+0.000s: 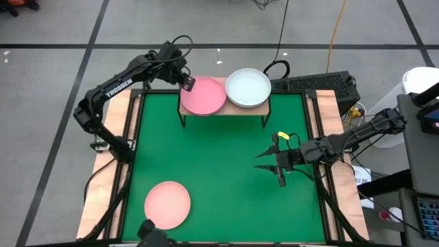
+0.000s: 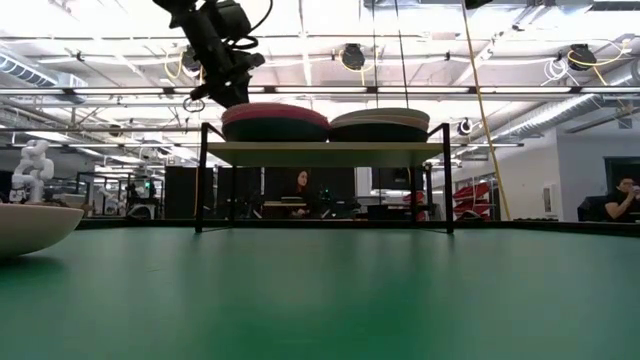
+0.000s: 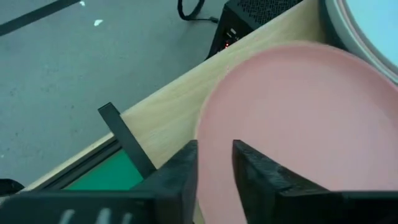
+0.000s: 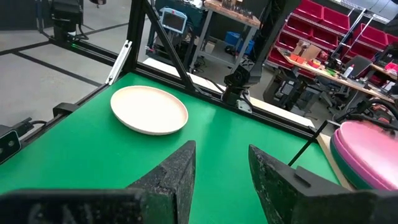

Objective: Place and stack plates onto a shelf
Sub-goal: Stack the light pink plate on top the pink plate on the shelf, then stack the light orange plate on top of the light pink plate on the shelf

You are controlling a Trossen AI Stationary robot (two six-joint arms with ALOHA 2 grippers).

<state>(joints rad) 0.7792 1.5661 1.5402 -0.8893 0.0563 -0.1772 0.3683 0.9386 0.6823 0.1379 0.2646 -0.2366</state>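
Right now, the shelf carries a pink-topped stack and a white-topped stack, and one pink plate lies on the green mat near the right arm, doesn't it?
Not quite: the loose pink plate lies on the left arm's side of the green mat, far from the right gripper, as the high view shows. The shelf does carry a pink-topped stack and a white-topped stack.

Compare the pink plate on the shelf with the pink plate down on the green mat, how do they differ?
The pink plate on the shelf tops a stack on the wooden shelf; the pink plate on the mat lies alone on the green mat. The shelf one has the left tool at its rim; the mat one has no tool near it. The shelf one looks a deeper pink. Both are round and shallow.
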